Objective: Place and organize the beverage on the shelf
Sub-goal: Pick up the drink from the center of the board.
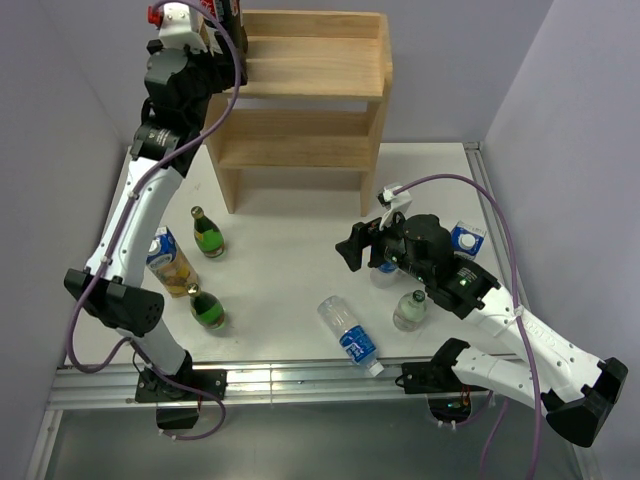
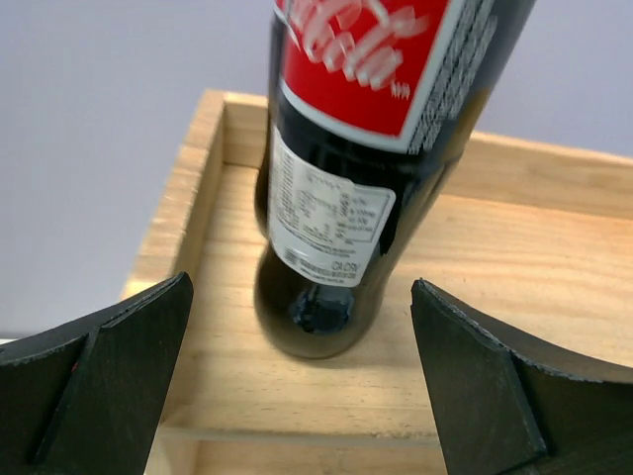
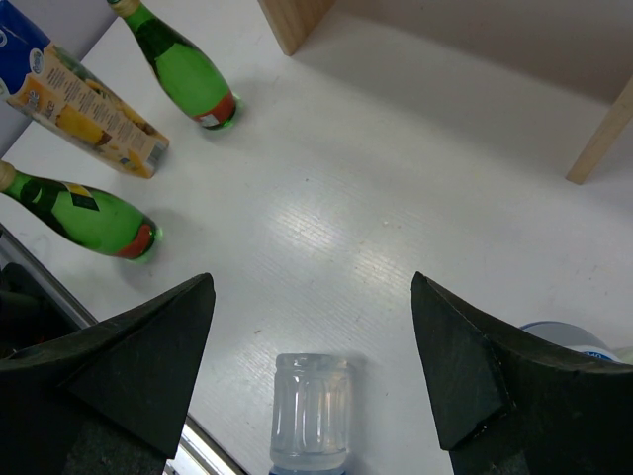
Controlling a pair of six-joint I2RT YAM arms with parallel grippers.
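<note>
The light wooden shelf (image 1: 300, 90) stands at the back of the table. A dark cola bottle (image 2: 346, 168) with a red label stands upright near the front left corner of its rimmed top board (image 2: 514, 257); it also shows at the top edge of the top view (image 1: 224, 9). My left gripper (image 2: 302, 285) is open, its fingers either side of the bottle's base and not touching it; it is also in the top view (image 1: 203, 18). My right gripper (image 1: 350, 250) is open and empty over the table, above a clear bottle's cap (image 3: 310, 411).
On the left of the table stand two green bottles (image 1: 207, 232) (image 1: 207, 308) and a juice carton (image 1: 170, 262). A water bottle (image 1: 348, 335) lies near the front edge. A clear bottle (image 1: 410, 310) and a blue-white carton (image 1: 467, 240) stand by the right arm.
</note>
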